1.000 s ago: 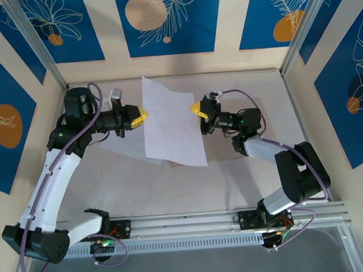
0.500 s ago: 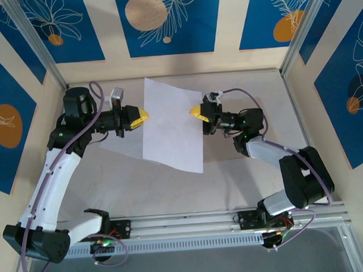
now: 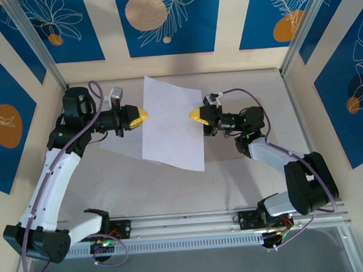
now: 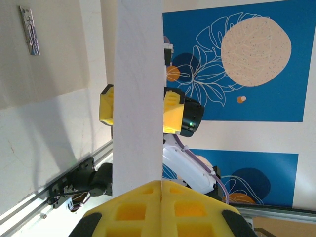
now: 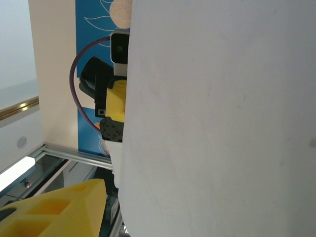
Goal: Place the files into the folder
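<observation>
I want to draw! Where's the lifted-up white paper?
Top view: the paper is mid-table, between the left gripper, jaws shut on its left edge, and the right gripper.

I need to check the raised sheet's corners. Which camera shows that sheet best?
Top external: the whole sheet, all four corners in sight. Left wrist shows it as a narrow foreshortened strip; right wrist, a close blank stretch.

You had bright, even light; the overhead view was sharp, with soft shadows on the desk beside the sheet.
</observation>
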Controlling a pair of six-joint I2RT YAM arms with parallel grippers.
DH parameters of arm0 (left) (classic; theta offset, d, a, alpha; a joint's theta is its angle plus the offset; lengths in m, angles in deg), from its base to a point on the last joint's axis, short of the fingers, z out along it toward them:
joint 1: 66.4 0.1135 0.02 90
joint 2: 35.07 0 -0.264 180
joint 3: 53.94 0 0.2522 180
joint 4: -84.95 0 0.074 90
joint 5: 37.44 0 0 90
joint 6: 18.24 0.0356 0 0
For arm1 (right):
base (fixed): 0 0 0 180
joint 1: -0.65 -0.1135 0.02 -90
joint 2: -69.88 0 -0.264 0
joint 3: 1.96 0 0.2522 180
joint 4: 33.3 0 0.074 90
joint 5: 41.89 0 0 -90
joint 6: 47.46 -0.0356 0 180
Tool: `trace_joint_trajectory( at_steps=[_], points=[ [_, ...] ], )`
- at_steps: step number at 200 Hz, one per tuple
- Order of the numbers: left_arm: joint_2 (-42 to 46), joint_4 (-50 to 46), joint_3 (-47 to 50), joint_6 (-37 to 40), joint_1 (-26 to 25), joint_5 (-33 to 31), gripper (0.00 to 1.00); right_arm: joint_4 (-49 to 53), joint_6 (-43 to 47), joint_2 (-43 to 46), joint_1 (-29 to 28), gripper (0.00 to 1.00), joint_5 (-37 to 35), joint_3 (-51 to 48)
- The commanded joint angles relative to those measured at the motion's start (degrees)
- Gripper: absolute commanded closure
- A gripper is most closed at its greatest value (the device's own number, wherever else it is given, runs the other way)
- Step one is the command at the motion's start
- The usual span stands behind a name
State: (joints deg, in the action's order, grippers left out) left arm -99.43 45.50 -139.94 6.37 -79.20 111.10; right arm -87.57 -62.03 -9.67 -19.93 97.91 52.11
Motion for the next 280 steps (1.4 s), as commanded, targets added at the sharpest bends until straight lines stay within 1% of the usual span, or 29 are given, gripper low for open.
trace_joint_trajectory(
  at_steps=[1, 57, 104, 114, 129, 137, 144, 152, 180, 186, 206, 216, 221, 232, 245, 257, 264, 271, 273, 274, 275, 277, 280],
  points=[
    [-0.1, 1.6, -0.3, 2.0, 0.8, 2.0, 1.00, 0.6, 1.7, 1.0, 0.3, 0.43, 0.8, 0.0],
    [0.0, 1.7, 0.1, 2.1, 1.1, 2.3, 1.00, 1.0, 2.1, 1.0, 0.2, 0.52, 1.0, -0.1],
    [0.1, 1.8, 0.1, 2.1, 1.1, 2.3, 1.00, 1.0, 2.2, 1.0, 0.3, 0.62, 1.1, -0.2],
    [-0.1, 1.9, -0.1, 2.0, 1.2, 2.3, 1.00, 1.1, 2.3, 1.0, 0.3, 0.66, 1.0, -0.2],
    [-0.1, 2.1, -0.1, 1.9, 1.2, 2.4, 1.00, 1.0, 2.3, 0.9, 0.3, 0.68, 1.0, -0.2],
    [-0.1, 2.1, -0.1, 1.9, 1.2, 2.5, 1.00, 1.0, 2.3, 1.0, 0.3, 0.71, 1.1, -0.1],
    [-0.1, 2.2, -0.1, 1.9, 1.3, 2.6, 1.00, 1.0, 2.3, 1.0, 0.3, 0.79, 1.2, -0.1],
    [-0.1, 2.1, -0.2, 1.9, 1.3, 2.6, 1.00, 1.1, 2.3, 1.0, 0.3, 0.83, 1.1, -0.1],
    [-0.2, 2.7, -0.2, 1.5, 1.4, 2.8, 1.00, 1.4, 2.5, 1.0, 0.3, 0.89, 1.2, 0.0],
    [-0.3, 2.8, -0.3, 1.4, 1.3, 2.8, 1.00, 1.4, 2.6, 1.0, 0.4, 0.92, 1.2, 0.0],
    [-0.4, 3.1, -0.2, 1.3, 1.4, 2.7, 1.00, 1.5, 2.6, 1.1, 0.3, 0.97, 1.4, 0.2],
    [-0.4, 3.2, -0.1, 1.4, 1.4, 2.8, 1.00, 1.8, 2.9, 1.1, 0.4, 0.99, 1.5, 0.5],
    [-0.5, 3.3, 0.0, 1.4, 1.5, 2.8, 0.94, 2.0, 3.0, 1.2, 0.5, 1.00, 1.5, 0.5],
    [-0.6, 3.3, 0.2, 1.8, 1.4, 2.8, 0.77, 3.2, 3.7, 1.5, 0.6, 1.00, 1.8, 0.6],
    [-0.8, 2.6, 0.3, 3.0, 1.5, 2.6, 0.65, 6.0, 5.1, 2.3, 1.6, 1.00, 2.4, 0.9],
    [-1.0, 0.5, -0.1, 4.9, 1.5, 2.0, 0.54, 12.3, 8.2, 3.9, 2.7, 1.00, 3.3, 1.5],
    [-1.3, -1.7, -0.5, 6.5, 1.4, 1.4, 0.48, 18.6, 11.9, 5.2, 3.4, 1.00, 4.1, 2.5],
    [-1.8, -4.3, -1.2, 8.3, 1.4, 0.8, 0.42, 26.8, 17.8, 7.1, 4.0, 1.00, 4.5, 4.1],
    [-2.0, -5.3, -1.5, 8.9, 1.4, 0.7, 0.41, 31.3, 20.1, 7.8, 4.2, 1.00, 4.5, 4.5],
    [-2.1, -5.5, -1.6, 9.2, 1.5, 0.6, 0.41, 31.3, 20.1, 7.8, 4.2, 1.00, 4.5, 4.5],
    [-2.1, -6.0, -1.7, 9.5, 1.5, 0.5, 0.40, 35.5, 22.3, 8.2, 4.2, 1.00, 4.4, 5.3],
    [-2.3, -6.9, -1.9, 10.0, 1.4, 0.2, 0.38, 38.8, 25.2, 9.0, 4.3, 1.00, 4.1, 6.1],
    [-2.5, -8.1, -2.3, 10.8, 1.4, -0.2, 0.37, 47.0, 29.8, 10.0, 4.4, 1.00, 3.4, 7.8]
  ],
)
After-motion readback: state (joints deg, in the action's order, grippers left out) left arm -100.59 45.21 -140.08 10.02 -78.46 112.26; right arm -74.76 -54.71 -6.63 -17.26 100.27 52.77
